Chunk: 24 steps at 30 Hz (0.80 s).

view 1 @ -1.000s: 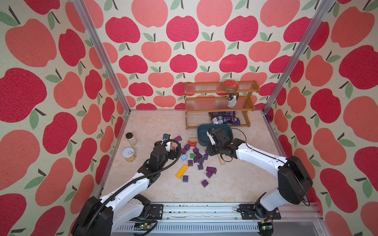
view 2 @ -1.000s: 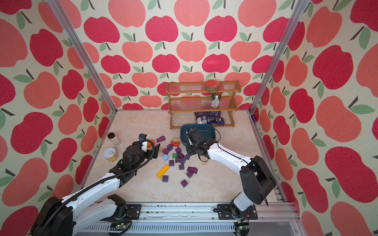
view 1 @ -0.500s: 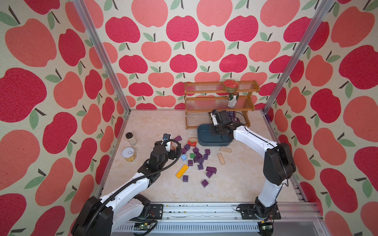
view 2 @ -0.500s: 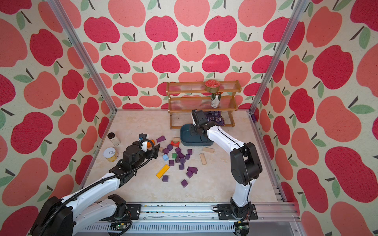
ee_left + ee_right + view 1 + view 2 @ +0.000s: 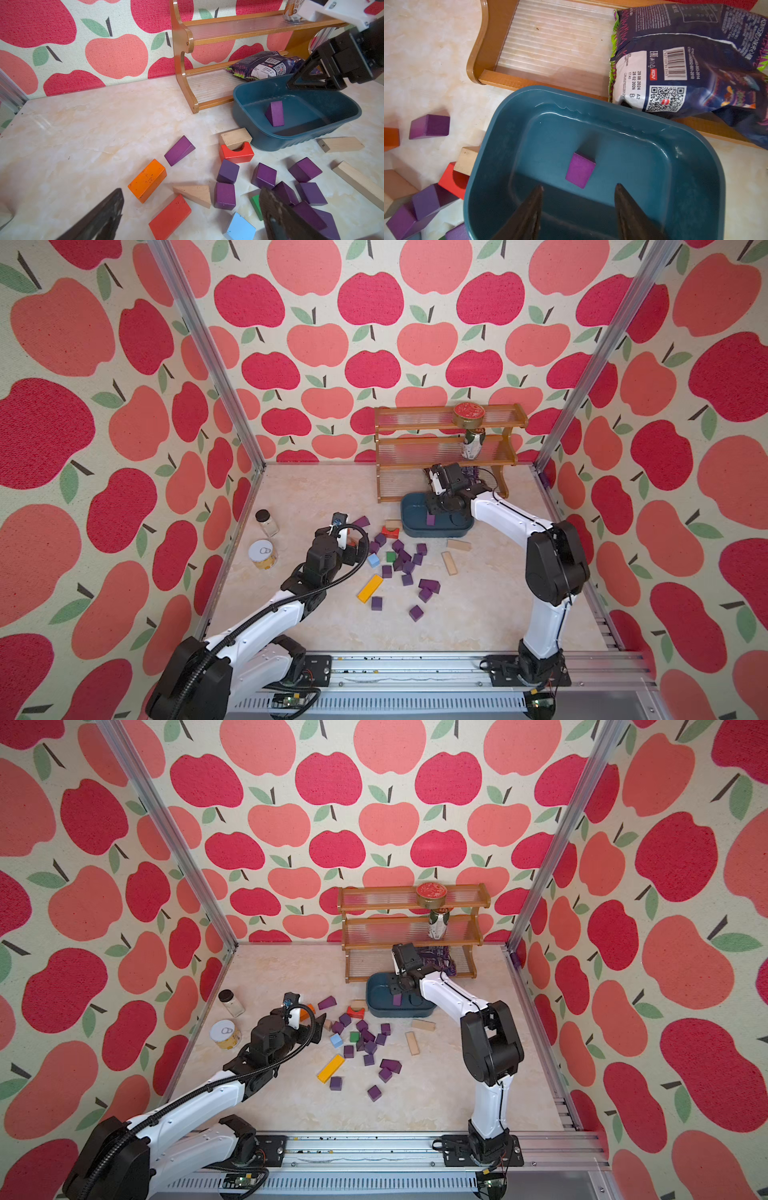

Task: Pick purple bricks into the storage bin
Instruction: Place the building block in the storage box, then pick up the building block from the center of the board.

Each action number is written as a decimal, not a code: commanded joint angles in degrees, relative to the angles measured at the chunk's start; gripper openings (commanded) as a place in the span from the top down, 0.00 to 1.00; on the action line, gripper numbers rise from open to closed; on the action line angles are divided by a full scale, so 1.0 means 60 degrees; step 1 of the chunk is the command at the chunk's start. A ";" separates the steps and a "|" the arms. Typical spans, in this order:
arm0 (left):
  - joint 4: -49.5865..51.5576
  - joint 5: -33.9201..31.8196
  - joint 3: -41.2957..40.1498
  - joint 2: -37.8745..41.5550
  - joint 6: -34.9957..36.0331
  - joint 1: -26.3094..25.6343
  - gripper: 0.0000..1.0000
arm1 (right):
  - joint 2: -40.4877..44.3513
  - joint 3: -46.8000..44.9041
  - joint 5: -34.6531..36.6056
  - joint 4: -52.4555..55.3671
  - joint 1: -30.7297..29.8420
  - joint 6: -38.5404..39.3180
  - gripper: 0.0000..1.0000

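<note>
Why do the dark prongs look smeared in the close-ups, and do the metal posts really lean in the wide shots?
Right wrist view: the right end effector is soft, being near the lens; the purple brick in the storage bin is sharp, with a shadow. Left wrist view: the left end effector blurs likewise. Both top views: the posts splay, probably wide-angle perspective.

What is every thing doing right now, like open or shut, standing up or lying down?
left gripper, open, holding nothing
right gripper, open, holding nothing
storage bin, upright, one brick inside
purple brick, loose on the bin's floor
other purple bricks, scattered on the table outside the bin
snack bag, lying on the rack's bottom shelf
glass jar, upright, lid on
tin can, upright, unopened
</note>
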<state>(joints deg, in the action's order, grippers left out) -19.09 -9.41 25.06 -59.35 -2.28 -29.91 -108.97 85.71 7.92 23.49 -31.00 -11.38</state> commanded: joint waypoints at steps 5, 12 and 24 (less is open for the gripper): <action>-0.0056 0.0055 -0.0108 0.0070 -0.0187 -0.0025 0.01 | 0.1397 -0.0776 0.0202 0.0170 -0.0096 -0.0216 0.42; -0.0172 0.0061 -0.0261 0.0373 -0.0176 -0.0039 0.01 | 0.3439 -0.2719 0.0562 -0.0247 -0.0879 -0.0733 0.38; -0.0143 0.0191 -0.0309 0.0493 -0.0094 -0.0039 0.01 | 0.6806 -0.7316 0.0741 -0.2559 -0.1906 -0.1635 0.22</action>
<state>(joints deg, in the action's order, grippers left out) -19.38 -9.37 23.40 -56.55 -2.35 -29.91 -69.84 45.67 11.18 12.49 -41.54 -18.59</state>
